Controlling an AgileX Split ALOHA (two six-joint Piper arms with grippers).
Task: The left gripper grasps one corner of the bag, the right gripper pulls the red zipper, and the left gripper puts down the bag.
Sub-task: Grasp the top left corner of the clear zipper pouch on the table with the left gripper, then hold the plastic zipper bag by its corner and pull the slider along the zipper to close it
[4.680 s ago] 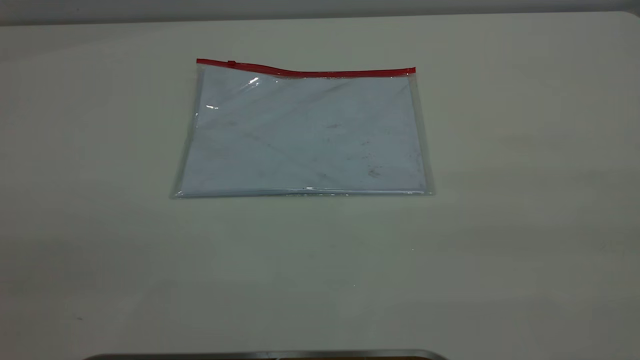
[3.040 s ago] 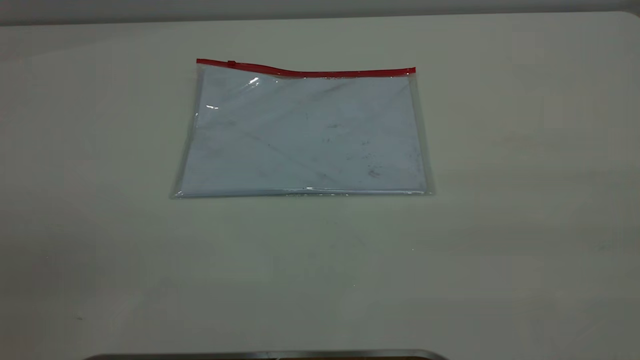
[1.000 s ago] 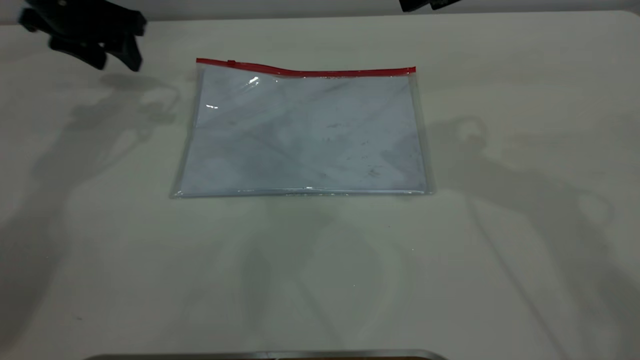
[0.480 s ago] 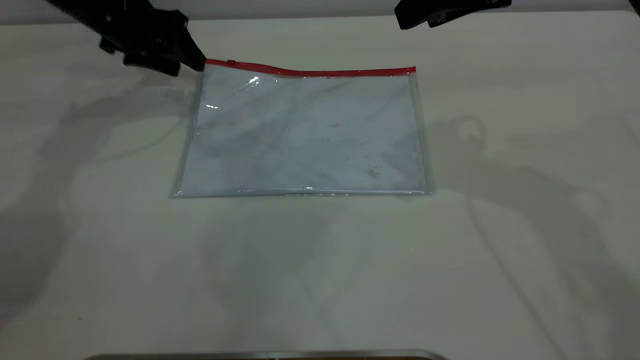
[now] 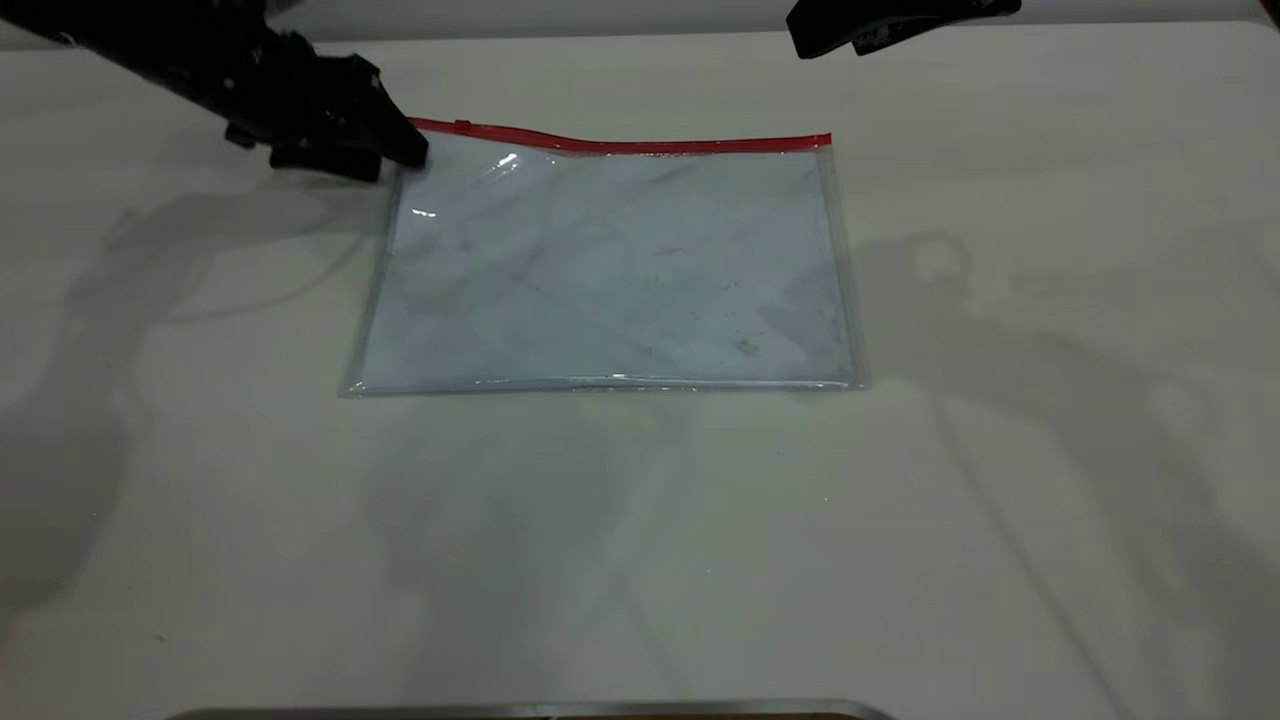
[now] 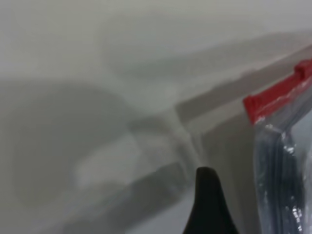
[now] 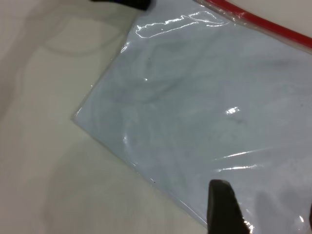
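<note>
Lying flat on the desk [image 5: 1000, 500], the bag [image 5: 610, 270] met the left end effector [image 5: 405, 150] at its corner [image 6: 256, 109] by the red zipper [image 5: 640, 146], grip unclear; the right end effector [image 5: 815, 40] hovered apart, grip unclear.

The exterior camera looks across the table [image 5: 640, 560] from its near edge, tilted down, far enough to take in the whole bag [image 5: 610, 270], with arms entering at 10 and 1 o'clock. The left wrist camera sits very close to the tabletop, seeing the bag's corner with the red zipper [image 6: 275, 95] end at 3 o'clock. The right wrist camera looks down from higher, sharing the bag [image 7: 204, 107] and zipper [image 7: 258, 22] with both other views.
</note>
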